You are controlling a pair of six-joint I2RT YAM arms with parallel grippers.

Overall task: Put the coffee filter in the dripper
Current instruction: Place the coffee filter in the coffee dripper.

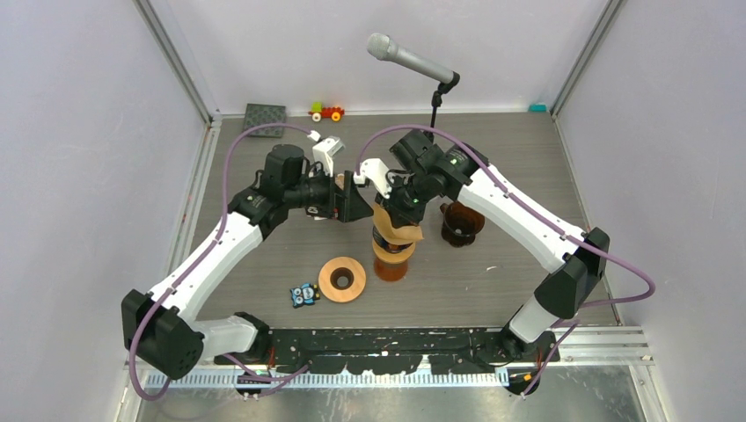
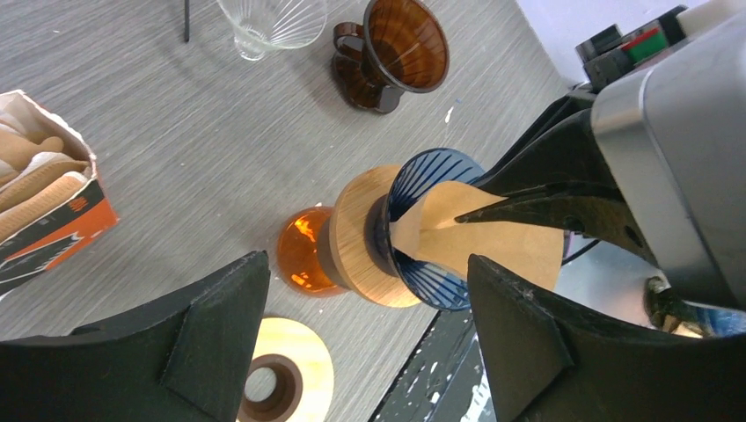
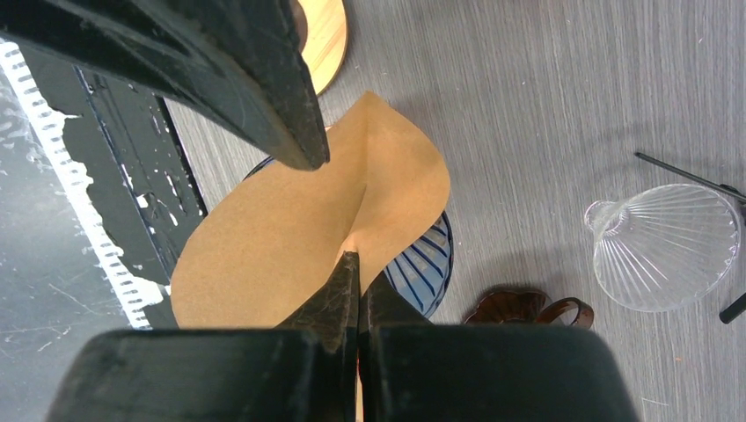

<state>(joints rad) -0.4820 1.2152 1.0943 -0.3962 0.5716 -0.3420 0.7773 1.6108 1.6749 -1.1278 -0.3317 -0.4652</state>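
We overlook the whole table (image 1: 493, 290) from above. Both wrist views sit close, sharing the dripper (image 2: 433, 167) and coffee filter (image 2: 493, 246).

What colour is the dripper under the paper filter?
The dripper is dark blue with fine ribbed lines. It shows best in the left wrist view.

— Position of the dripper (image 2: 431, 171)?
— Mid-table, on top of a server (image 2: 303, 251). The coffee filter (image 2: 493, 246) sits partly in it.
— Surroundings?
— A loose ring (image 1: 342, 280) lies front-left of the server, with a toy (image 1: 304, 295) just left of it. A second dripper (image 1: 461, 223) stands to the right.
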